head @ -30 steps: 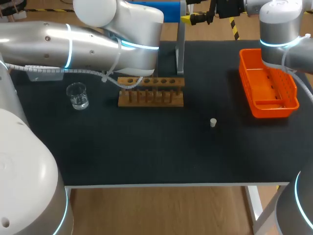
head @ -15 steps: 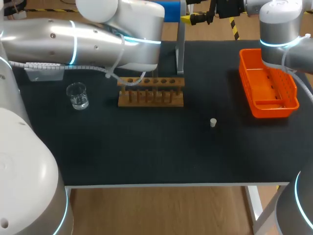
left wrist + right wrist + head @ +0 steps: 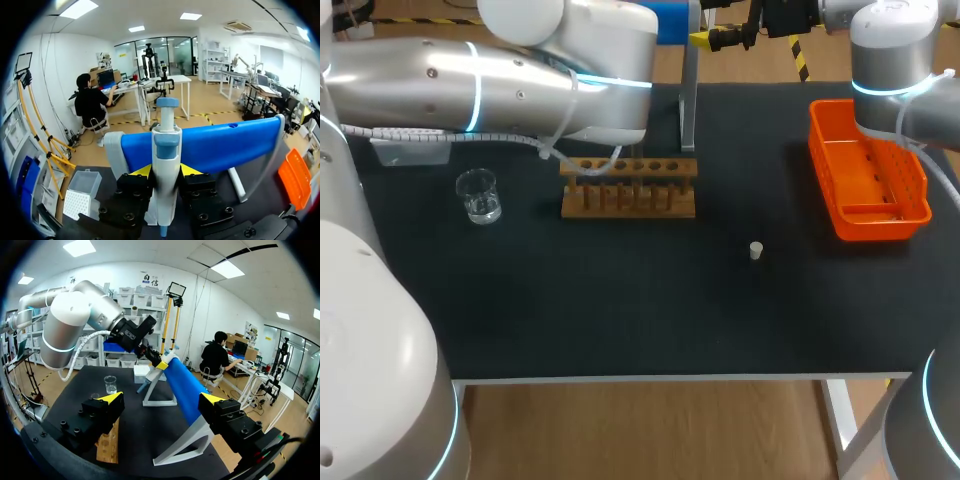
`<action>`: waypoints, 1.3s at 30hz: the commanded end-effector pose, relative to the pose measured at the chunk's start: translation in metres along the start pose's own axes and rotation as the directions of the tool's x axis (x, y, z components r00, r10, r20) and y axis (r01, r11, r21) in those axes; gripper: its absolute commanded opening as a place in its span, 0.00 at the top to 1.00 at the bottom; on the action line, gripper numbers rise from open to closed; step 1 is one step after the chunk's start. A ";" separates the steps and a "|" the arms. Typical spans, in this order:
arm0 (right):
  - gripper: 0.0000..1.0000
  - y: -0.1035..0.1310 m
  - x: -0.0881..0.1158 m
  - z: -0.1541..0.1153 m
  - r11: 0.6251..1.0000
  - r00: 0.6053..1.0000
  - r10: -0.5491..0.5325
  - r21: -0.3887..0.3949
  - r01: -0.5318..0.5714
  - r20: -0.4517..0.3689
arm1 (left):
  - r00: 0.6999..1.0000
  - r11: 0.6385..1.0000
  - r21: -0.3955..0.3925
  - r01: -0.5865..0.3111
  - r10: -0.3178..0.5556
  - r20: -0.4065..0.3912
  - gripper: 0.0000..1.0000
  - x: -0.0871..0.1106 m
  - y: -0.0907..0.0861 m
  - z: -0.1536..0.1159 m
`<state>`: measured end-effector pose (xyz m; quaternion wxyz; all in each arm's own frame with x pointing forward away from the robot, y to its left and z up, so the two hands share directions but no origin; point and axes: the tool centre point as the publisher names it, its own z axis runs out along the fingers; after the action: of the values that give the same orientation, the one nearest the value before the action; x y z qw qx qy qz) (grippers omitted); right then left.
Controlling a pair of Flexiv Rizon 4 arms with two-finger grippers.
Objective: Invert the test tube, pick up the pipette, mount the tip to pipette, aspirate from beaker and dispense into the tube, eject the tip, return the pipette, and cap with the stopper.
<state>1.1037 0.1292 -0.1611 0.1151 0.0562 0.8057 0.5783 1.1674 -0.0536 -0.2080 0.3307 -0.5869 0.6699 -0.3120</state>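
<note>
A white and blue pipette hangs on the blue bar of its stand. My left gripper is shut on the pipette's body, one yellow tip on each side. In the head view the left arm reaches to the stand at the back and hides its own gripper. My right gripper stands open and empty, level with the blue bar at the table's back. The wooden tube rack, the glass beaker and the small white stopper rest on the black mat.
An orange tray sits at the right back of the table. A white tip box stands beside the stand, on the left gripper's side. The beaker and rack lie to the left of the right gripper.
The left arm has edged slightly toward the back at the stand. The right arm and the things on the table have not moved.
</note>
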 end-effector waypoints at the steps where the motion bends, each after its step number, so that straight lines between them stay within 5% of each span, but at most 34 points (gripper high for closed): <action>1: 0.00 0.000 -0.002 -0.001 1.000 1.000 0.000 0.001 0.000 -0.005 | 1.000 1.000 -0.007 0.005 -0.005 -0.004 0.00 0.001 0.000 -0.002; 20: 0.00 0.000 -0.002 -0.001 1.000 1.000 0.000 0.001 0.000 -0.005 | 1.000 1.000 0.012 -0.013 0.013 -0.012 0.00 0.002 -0.012 -0.049; 25: 0.00 0.000 -0.002 -0.001 1.000 1.000 0.000 0.001 0.000 -0.005 | 0.985 0.992 0.118 -0.033 0.052 -0.164 0.00 0.002 -0.011 -0.076; 28: 0.00 0.000 -0.002 -0.001 1.000 1.000 0.000 0.001 0.000 -0.005 | 0.942 0.975 0.210 -0.077 0.140 -0.304 0.00 0.004 -0.011 -0.094; 33: 0.00 0.000 -0.002 -0.001 1.000 1.000 0.000 0.001 0.000 -0.005 | 0.821 0.945 0.300 -0.127 0.270 -0.503 0.00 0.008 -0.002 -0.124; 39: 0.00 0.000 -0.002 -0.001 1.000 1.000 0.000 0.001 0.000 -0.005 | 0.673 0.909 0.389 -0.148 0.381 -0.634 0.00 0.010 0.006 -0.147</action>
<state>1.1037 0.1291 -0.1611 0.1151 0.0562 0.8057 0.5783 1.0723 -0.0777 -0.1340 0.3183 -0.4419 0.7243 -0.4229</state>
